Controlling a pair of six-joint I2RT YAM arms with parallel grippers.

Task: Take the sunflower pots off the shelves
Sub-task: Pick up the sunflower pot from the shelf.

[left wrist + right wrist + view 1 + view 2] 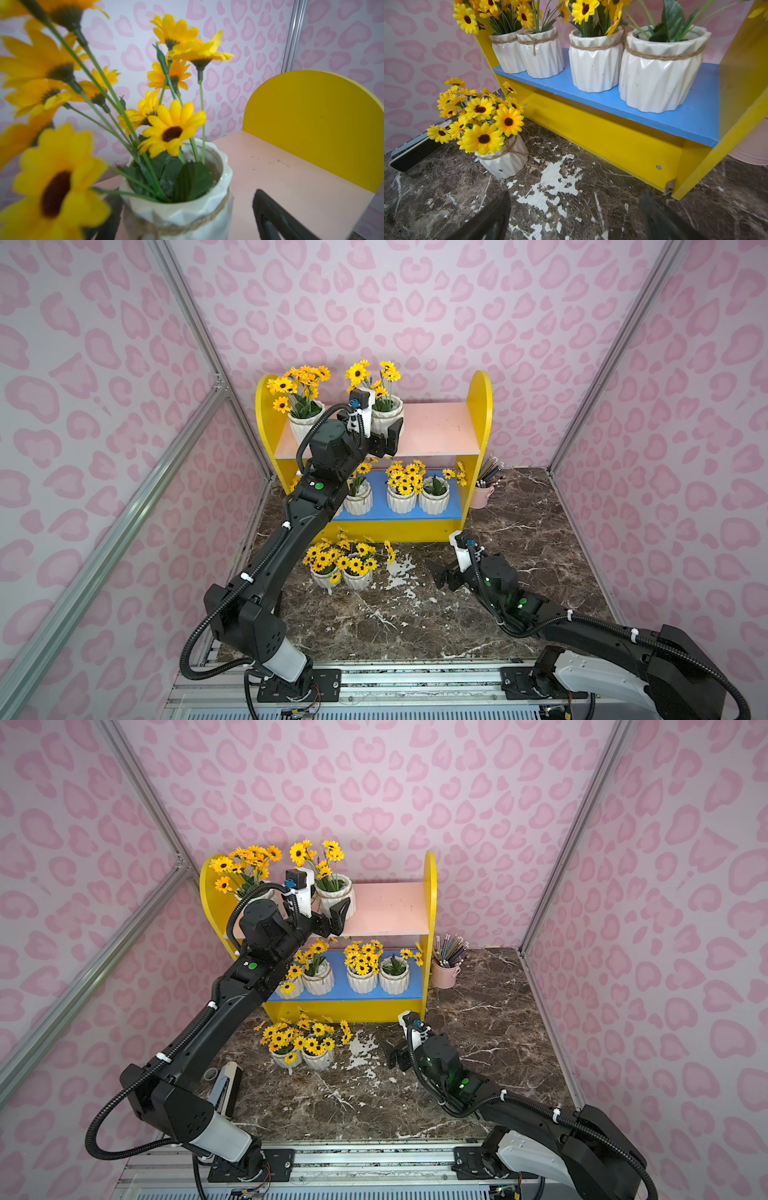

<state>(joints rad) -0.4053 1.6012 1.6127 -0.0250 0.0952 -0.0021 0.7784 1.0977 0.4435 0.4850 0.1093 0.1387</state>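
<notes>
Right now my left pincer point(380, 434) is up at the pink upper board point(436, 427) of the shelves point(478, 406), just above the middle of both top views. Its jaws stand apart, one on either side of the twine-wrapped pot point(178, 207), and a gap shows on at least one side, so I judge nothing is clamped yet. The jaws sit low at the ribbed wall, sensibly I think, since the tall stems would foul a grasp from above.

A second pot point(305, 425) waits beside it, nearer the left of the frame. Four more pots point(593, 66) stand in a row on the blue lower board point(675, 116).

Two pots point(340, 578) are already down on the marble tabletop point(415, 626), touching or nearly so, in front of the shelves near the frame's middle, which leaves both boards reachable.

My right pincer point(438, 576), jaws apart and empty, hangs low over the tabletop right of centre, facing the blue board, probably ready for the nearest pot there.
</notes>
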